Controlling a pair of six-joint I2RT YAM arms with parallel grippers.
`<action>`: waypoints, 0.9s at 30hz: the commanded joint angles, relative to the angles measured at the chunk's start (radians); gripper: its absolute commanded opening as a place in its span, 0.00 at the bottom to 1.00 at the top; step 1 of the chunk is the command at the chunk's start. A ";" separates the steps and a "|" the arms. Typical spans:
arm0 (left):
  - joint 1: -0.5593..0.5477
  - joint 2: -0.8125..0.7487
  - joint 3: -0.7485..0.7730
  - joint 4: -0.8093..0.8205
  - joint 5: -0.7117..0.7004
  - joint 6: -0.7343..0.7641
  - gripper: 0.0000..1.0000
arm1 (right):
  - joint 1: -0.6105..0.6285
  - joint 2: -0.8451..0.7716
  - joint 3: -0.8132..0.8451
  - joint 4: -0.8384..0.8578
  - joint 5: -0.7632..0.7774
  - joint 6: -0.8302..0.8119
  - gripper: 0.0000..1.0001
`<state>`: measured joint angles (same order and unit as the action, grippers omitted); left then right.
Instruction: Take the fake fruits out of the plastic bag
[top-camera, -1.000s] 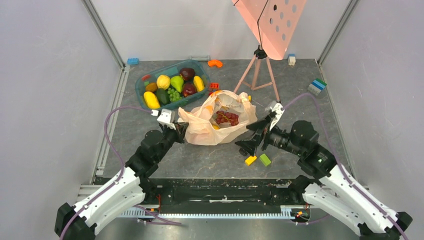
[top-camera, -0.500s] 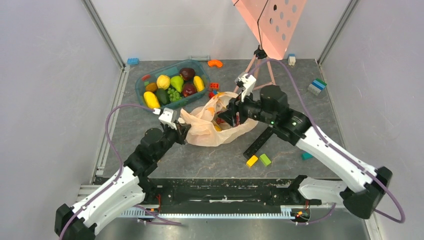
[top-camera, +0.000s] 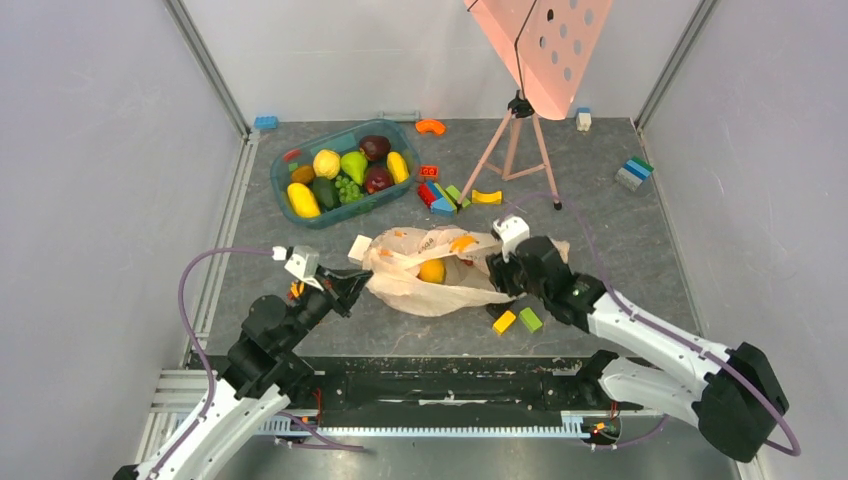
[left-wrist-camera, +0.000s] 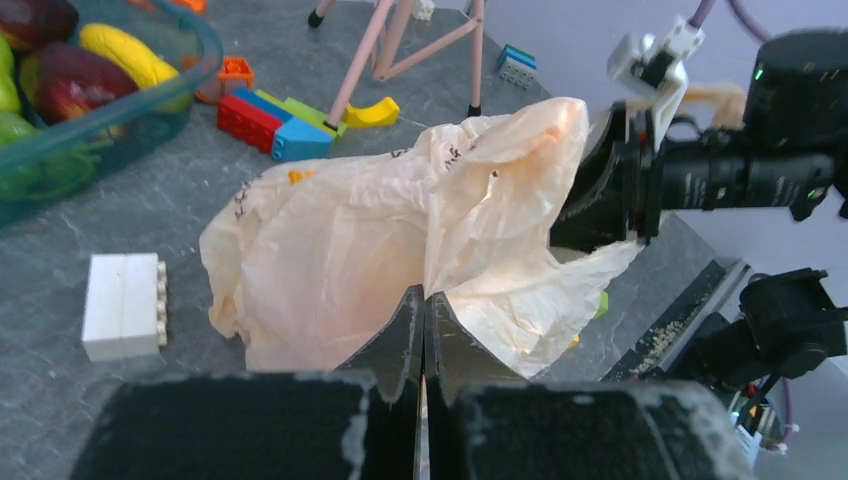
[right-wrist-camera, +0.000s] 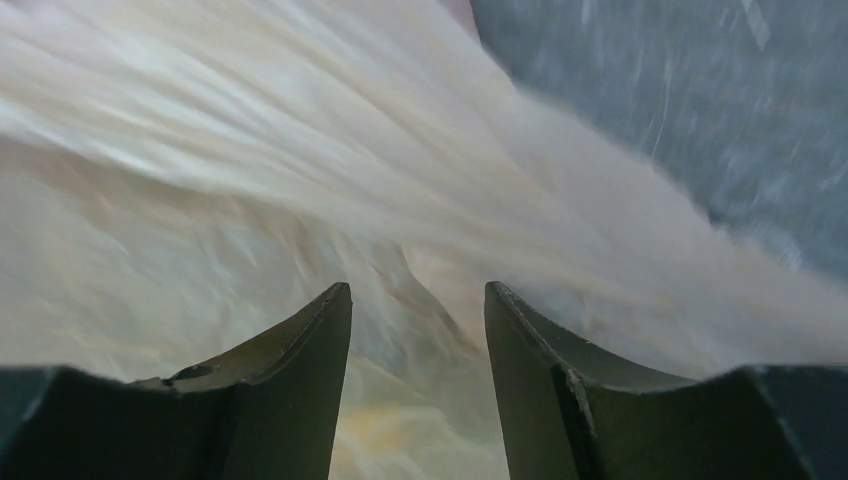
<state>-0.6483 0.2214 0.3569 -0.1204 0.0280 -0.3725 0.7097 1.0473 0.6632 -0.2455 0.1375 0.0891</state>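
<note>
**A:** Largest entry?

**B:** Grey worktop (top-camera: 640, 250). Near its middle lies the plastic bag (top-camera: 425, 290), cream, crumpled, drawn out between the two arms.

**A:** Next?

**B:** Teal tub (top-camera: 283, 172), back left, well apart from the bag. It holds fake fruits (top-camera: 326, 163): yellow, green, maroon.

**A:** Tools?

**B:** The left pincer (left-wrist-camera: 421, 295) has its jaws pressed together on the bag's near-left edge. The right pincer (right-wrist-camera: 418, 290) sits at the bag's right end, jaws roughly half apart. Blurred film fills the view beyond the gap, with nothing solid between them.

**A:** Small items?

**B:** One orange-yellow round fruit (top-camera: 432, 270), showing in the bag's mouth. White block (left-wrist-camera: 125, 305) just beside the bag's left end. Yellow block (top-camera: 503, 321) and green block (top-camera: 530, 319) side by side off its near-right end.
</note>
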 joint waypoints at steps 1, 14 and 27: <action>-0.002 -0.102 -0.080 -0.069 -0.022 -0.101 0.02 | -0.015 -0.088 -0.226 0.187 0.015 0.024 0.54; -0.002 -0.031 -0.112 0.007 0.051 -0.119 0.02 | -0.015 -0.120 -0.119 0.291 -0.269 0.078 0.66; -0.002 0.022 -0.104 0.063 0.074 -0.124 0.02 | 0.112 0.045 -0.019 0.463 -0.367 0.193 0.76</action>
<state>-0.6483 0.2226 0.2287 -0.1230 0.0658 -0.4595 0.7616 1.0386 0.5991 0.1429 -0.2306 0.2520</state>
